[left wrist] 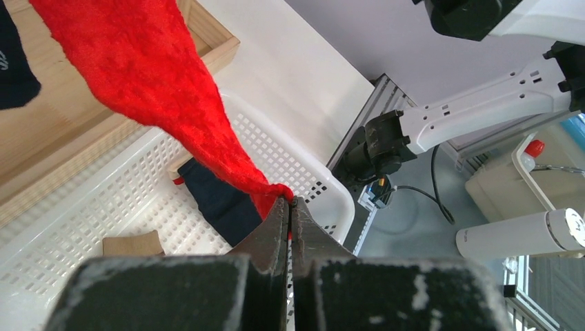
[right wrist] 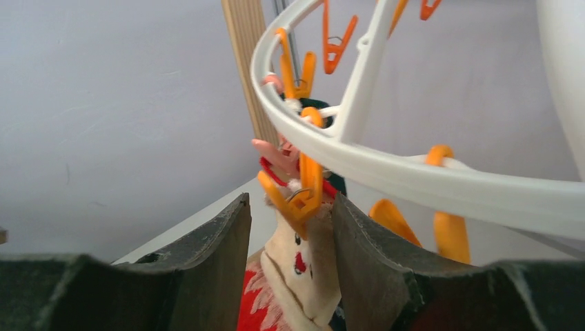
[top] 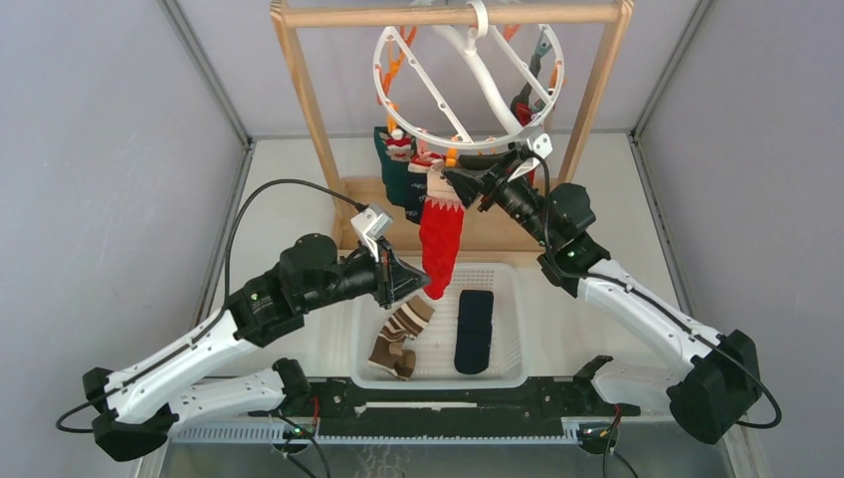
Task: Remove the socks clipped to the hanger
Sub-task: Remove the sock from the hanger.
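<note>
Standing at the back of the counter (top: pixel 289 169), the wooden rack (top: pixel 309 110) carries the hanger (top: pixel 485 80) by its hook, and you can see the white ring tipped steeply toward the camera rather than hanging level. In front of the rack sits a white basket (top: pixel 518 299) with a striped sock (top: pixel 400 334) and a navy sock (top: pixel 474 329) lying in it, so part of your job looks done. Your working piece is the red sock (top: pixel 441 239), clipped by its cream cuff to the ring's low edge and stretched down toward the basket; a dark green sock (top: pixel 398 174) hangs just beside it, and more may sit behind, though you cannot count them from here. Your left gripper (top: pixel 423 284) is clamped fully closed on the red sock's toe, drawing the fabric taut. Your right gripper (top: pixel 453 179) stands part-way open with its jaws on either side of the orange clip (right wrist: pixel 301 196) that bites the cuff; you cannot tell whether either pad touches it yet. Expect the sock to be light, soft and stretchy, so it will give before it releases, and the free-swinging hanger will follow any hard tug. You would likely do best squeezing the clip's upper wings to open it, while keeping a toe hold deep enough not to slip off the fleecy cloth.
</note>
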You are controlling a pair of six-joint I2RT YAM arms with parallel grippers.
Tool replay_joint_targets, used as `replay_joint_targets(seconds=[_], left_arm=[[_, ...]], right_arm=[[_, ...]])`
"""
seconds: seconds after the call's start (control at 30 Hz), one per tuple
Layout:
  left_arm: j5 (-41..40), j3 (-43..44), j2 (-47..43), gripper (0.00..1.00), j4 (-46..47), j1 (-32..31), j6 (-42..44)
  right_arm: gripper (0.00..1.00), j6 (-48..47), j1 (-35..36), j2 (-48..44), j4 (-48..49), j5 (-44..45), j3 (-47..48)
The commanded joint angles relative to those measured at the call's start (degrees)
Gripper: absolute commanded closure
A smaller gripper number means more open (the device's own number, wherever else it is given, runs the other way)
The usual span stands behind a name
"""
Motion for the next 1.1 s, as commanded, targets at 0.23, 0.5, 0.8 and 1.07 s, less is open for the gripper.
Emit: replay_joint_targets(seconds=[0.23, 0.5, 0.8, 1.07], left_arm=[[-1.5, 4.7, -0.8, 1.00, 0.3, -1.5, 0.5], [-1.5, 4.7, -0.6, 1.00, -0.3, -1.9, 0.6], [-1.3, 4.4, -0.2, 1.00, -0.3, -1.9, 0.7], [-0.7, 4.3, 0.5, 1.00, -0.4, -2.0, 0.6]], right_arm=[[0.42, 4.0, -5.4, 2.5, 3.4, -7.7, 4.1], [0.37, 6.1, -7.7, 3.5, 6.4, -15.0, 4.7], [0.37, 9.2, -9.0, 5.1, 9.4, -18.9, 5.3], [0.32, 12.8, -9.7, 6.8, 12.5, -19.2, 5.7]])
